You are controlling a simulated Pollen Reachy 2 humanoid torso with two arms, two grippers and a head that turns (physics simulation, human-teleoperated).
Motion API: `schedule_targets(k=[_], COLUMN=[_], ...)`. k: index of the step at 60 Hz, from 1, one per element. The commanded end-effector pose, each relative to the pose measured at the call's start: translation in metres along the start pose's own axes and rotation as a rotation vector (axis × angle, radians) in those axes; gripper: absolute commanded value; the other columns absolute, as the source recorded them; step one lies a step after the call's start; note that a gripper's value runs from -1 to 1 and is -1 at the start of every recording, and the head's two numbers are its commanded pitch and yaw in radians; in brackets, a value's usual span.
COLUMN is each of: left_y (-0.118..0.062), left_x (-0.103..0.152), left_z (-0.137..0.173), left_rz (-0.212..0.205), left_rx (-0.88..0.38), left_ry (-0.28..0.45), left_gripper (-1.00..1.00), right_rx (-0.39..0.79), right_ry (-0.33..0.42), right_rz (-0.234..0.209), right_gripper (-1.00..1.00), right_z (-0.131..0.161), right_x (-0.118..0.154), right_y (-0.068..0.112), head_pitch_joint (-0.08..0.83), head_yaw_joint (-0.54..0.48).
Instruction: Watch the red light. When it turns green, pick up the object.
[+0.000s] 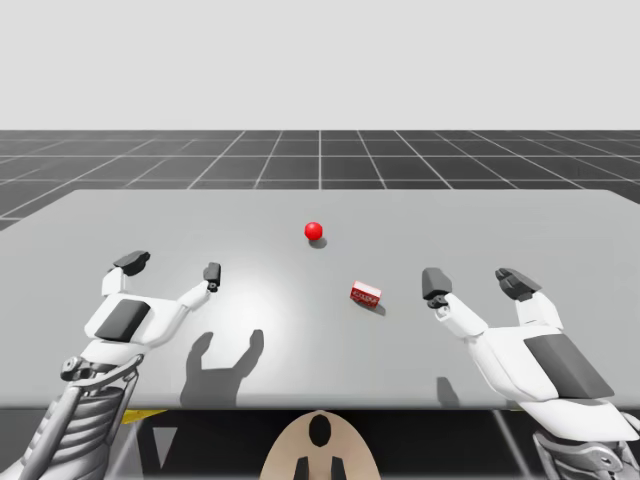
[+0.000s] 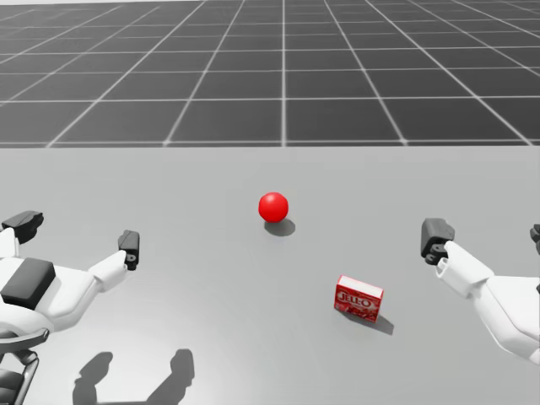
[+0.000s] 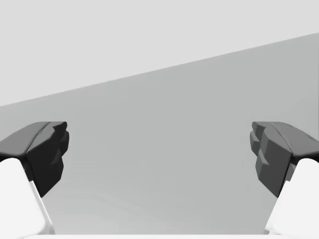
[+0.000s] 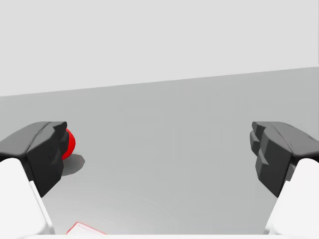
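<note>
The light is a red ball (image 1: 314, 231) (image 2: 272, 207) resting on the grey table (image 1: 320, 330), near its middle. A small red box (image 1: 366, 294) (image 2: 359, 299) lies to the right of it and nearer to me. My left gripper (image 1: 172, 267) (image 2: 76, 232) (image 3: 159, 159) hovers open at the table's left, nothing between its fingers. On the other side my right gripper (image 1: 478, 283) (image 2: 485, 236) (image 4: 159, 159) is open too, a little right of the box. From the right wrist, the red ball (image 4: 69, 143) peeks past one finger and a corner of the red box (image 4: 84, 230) shows under the gripper.
The table's near edge (image 1: 320, 408) runs just ahead of my torso. A dark gridded floor (image 1: 320, 155) lies beyond the far edge. Bare grey surface stretches between the two grippers and around the box.
</note>
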Motion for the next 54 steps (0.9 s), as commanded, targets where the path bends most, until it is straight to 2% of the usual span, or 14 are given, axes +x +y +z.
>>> schedule_targets(k=[1,13,54], left_y=[-0.0001,-0.0004,-0.0005], left_x=[0.0,-0.0001,-0.0001], left_z=[-0.0001,-0.0002,0.0001], left_rz=[0.0,-0.002,0.002], left_rx=[0.0,-0.002,-0.007], left_ry=[0.001,0.002,0.006], left_gripper=[-1.0,-1.0,-1.0], right_rx=[-0.004,-0.014,-0.01], right_ry=[0.0,-0.008,-0.006], right_rz=[-0.017,0.0,0.002], right_gripper=[-1.0,-1.0,-1.0], right_z=[0.0006,0.0005,0.0], right_x=[-0.001,-0.0011,-0.0016], right_y=[0.0021,0.0016,0.0013], head_pitch_joint=[0.442,0.441,0.439], head_yaw_joint=[0.04,0.03,0.03])
